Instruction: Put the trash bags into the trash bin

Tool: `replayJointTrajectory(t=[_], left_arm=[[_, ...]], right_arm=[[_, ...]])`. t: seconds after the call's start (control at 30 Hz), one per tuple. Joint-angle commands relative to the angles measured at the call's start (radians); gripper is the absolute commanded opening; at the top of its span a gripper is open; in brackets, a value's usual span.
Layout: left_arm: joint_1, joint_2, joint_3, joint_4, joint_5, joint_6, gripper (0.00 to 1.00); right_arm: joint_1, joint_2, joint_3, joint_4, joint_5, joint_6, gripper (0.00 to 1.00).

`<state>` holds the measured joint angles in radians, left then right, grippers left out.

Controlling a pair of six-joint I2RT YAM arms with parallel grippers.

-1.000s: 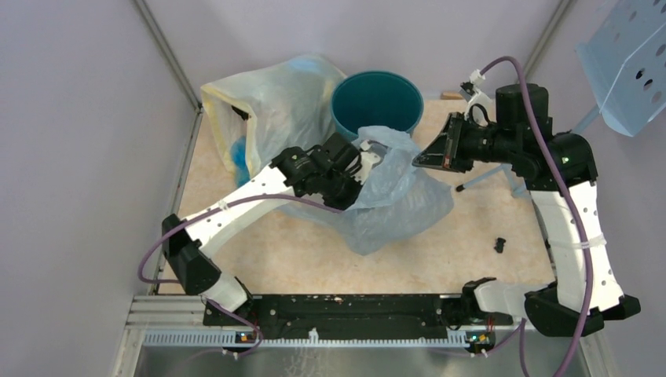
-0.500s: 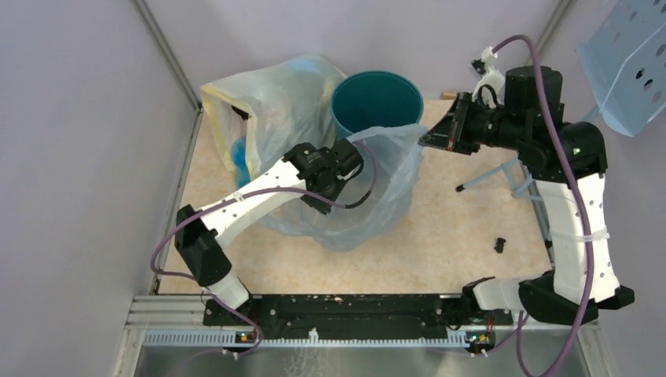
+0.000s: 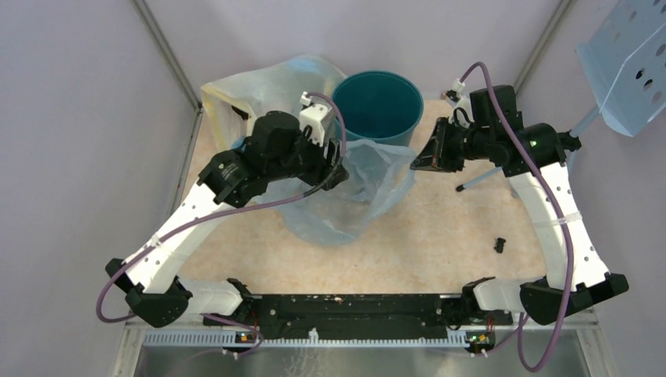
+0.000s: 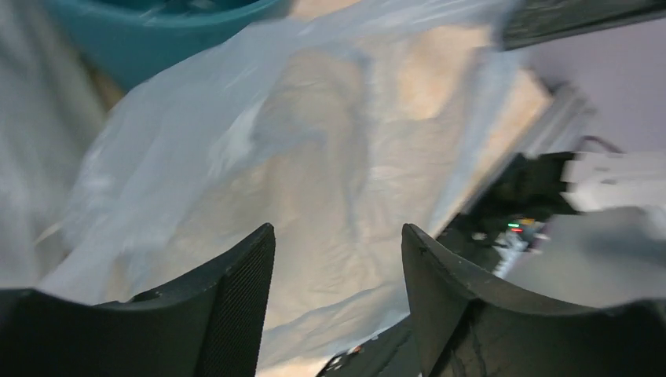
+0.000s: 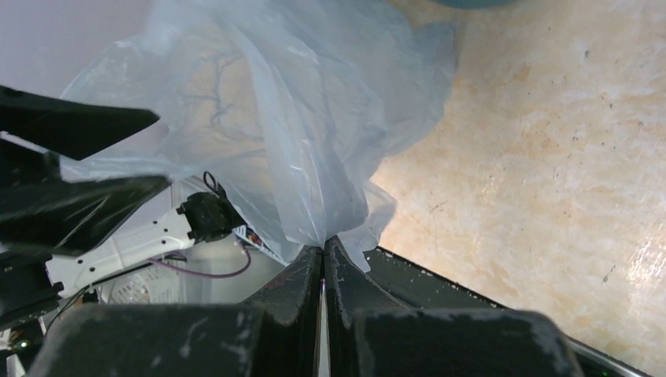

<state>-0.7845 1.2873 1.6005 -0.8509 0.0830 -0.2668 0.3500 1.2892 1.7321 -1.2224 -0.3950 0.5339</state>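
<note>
Two grippers flank the thin, translucent pale-blue plastic bag [image 3: 357, 184]: the right gripper [image 5: 323, 245] pinches its edge tight, while the left gripper [image 4: 338, 236] gapes wide, bag just ahead. It sags onto the beige desk [image 3: 440, 236], just in front of the round dark teal plastic bin [image 3: 377, 98].

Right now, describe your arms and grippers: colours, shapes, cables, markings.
Both arms have white links and black joints: left arm, right arm. A purple cable loops along each. The right arm shows a green light. The left gripper and right gripper have black, tapering fingers, scuffed on the right.
</note>
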Motion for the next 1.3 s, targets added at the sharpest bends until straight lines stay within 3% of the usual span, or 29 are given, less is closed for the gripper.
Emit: replayJointTrajectory(t=[0.0, 0.1, 0.17, 0.27, 0.4, 0.7, 0.93, 1.1, 1.27], left_arm=[[0.016, -0.042, 0.018, 0.191, 0.413, -0.078, 0.67], [0.016, -0.063, 0.1, 0.157, 0.356, -0.148, 0.76], [0.017, -0.07, 0.174, 0.073, 0.197, -0.162, 0.84], [0.018, -0.075, 0.304, -0.131, -0.153, -0.211, 0.97], [0.018, -0.136, 0.281, -0.32, -0.336, -0.309, 0.99], [0.017, -0.319, 0.055, -0.561, -0.349, -0.562, 0.99], [0.017, -0.422, -0.077, -0.563, -0.216, -0.582, 0.99], [0.018, -0.477, -0.207, -0.553, -0.294, -0.629, 0.99], [0.017, -0.458, -0.298, -0.468, -0.361, -0.566, 0.99]], right_arm=[[-0.004, -0.022, 0.034, 0.068, 0.017, -0.013, 0.0], [-0.004, -0.023, 0.025, 0.095, 0.022, -0.011, 0.0], [-0.005, -0.025, 0.015, 0.112, 0.024, -0.003, 0.0], [-0.003, -0.021, 0.015, 0.124, 0.025, -0.003, 0.0], [-0.004, -0.026, 0.002, 0.138, 0.029, -0.012, 0.0], [-0.004, -0.018, 0.014, 0.132, 0.006, -0.034, 0.0], [-0.005, -0.021, -0.003, 0.118, -0.008, -0.049, 0.0], [-0.004, -0.034, -0.03, 0.124, -0.023, -0.048, 0.0], [-0.005, -0.044, -0.051, 0.133, -0.04, -0.048, 0.0]])
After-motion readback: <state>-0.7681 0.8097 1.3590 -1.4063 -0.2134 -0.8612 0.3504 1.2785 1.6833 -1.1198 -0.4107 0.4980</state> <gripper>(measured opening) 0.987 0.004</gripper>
